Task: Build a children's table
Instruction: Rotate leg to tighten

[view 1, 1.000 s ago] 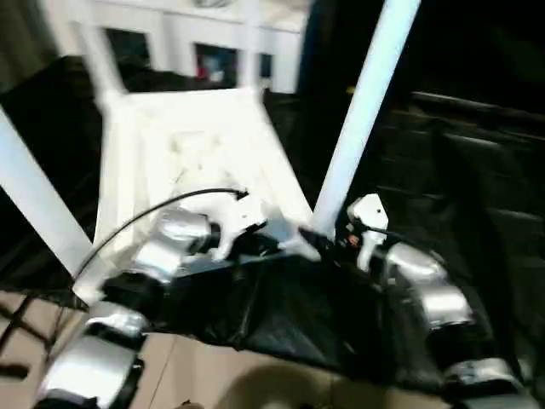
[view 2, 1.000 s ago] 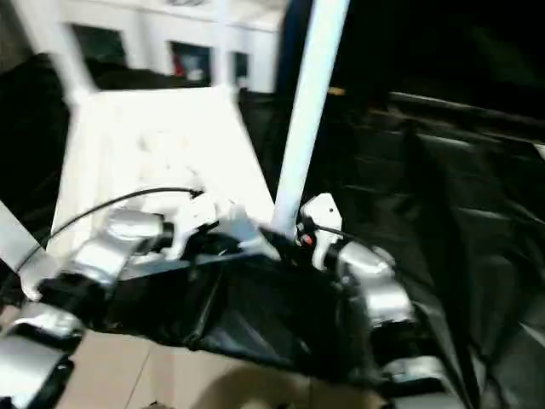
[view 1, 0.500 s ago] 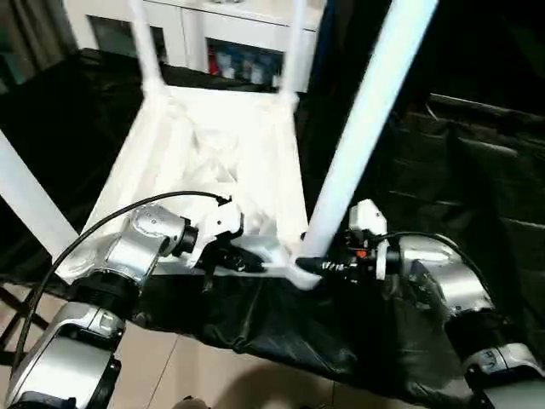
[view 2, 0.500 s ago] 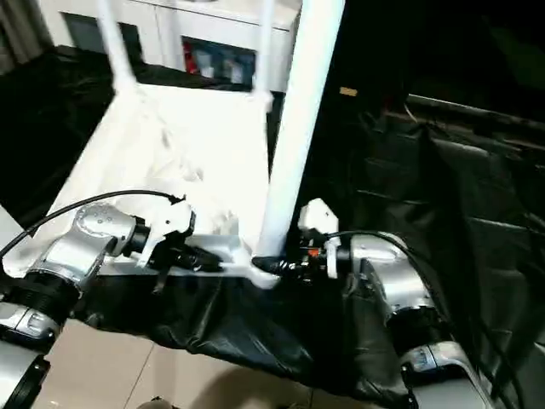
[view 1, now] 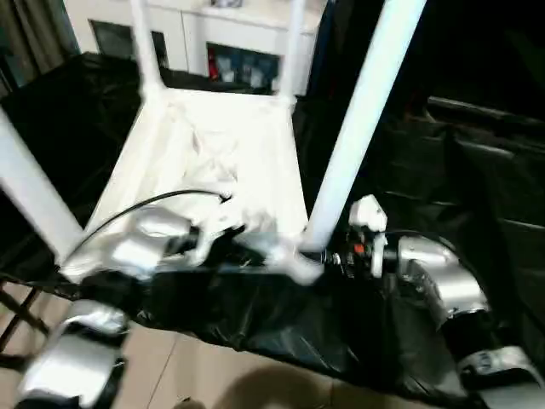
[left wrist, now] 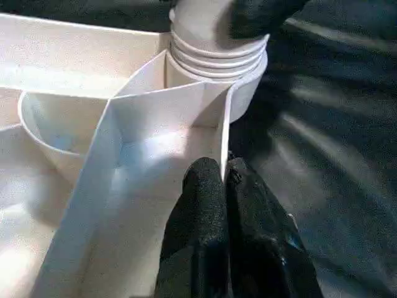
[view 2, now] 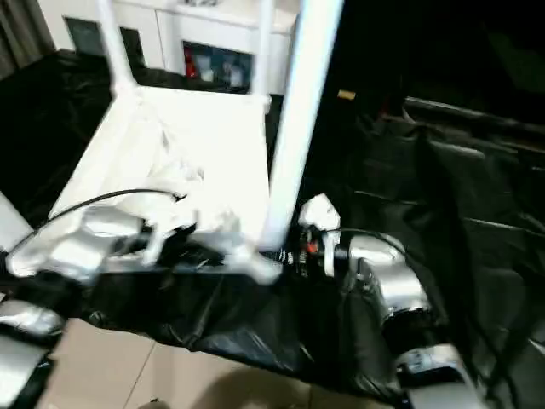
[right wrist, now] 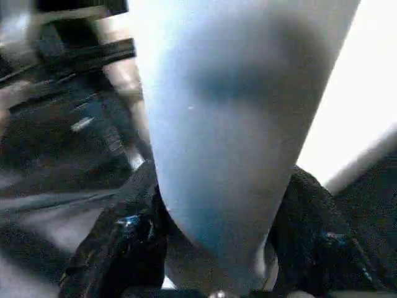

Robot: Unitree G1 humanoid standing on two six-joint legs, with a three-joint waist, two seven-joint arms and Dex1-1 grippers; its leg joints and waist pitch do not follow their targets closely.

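The tabletop lies upside down on a surface covered with black sheeting, its ribbed underside facing up. Legs stand upright in its corner sockets: two thin-looking ones at the far corners, one at the near left, and a thick one at the near right corner.

The left hand sits at the near edge of the tabletop, close to the near right socket. Its two black fingers are pressed together on a thin upright rib of the underside, which runs between them.

The right hand is at the base of the near right leg. Its fingers are spread to either side of the tube and clamp it just above the socket. In the left wrist view a black fingertip of this hand rests against the leg's ribbed lower end.

Behind the tabletop stands a white cabinet with glass doors.
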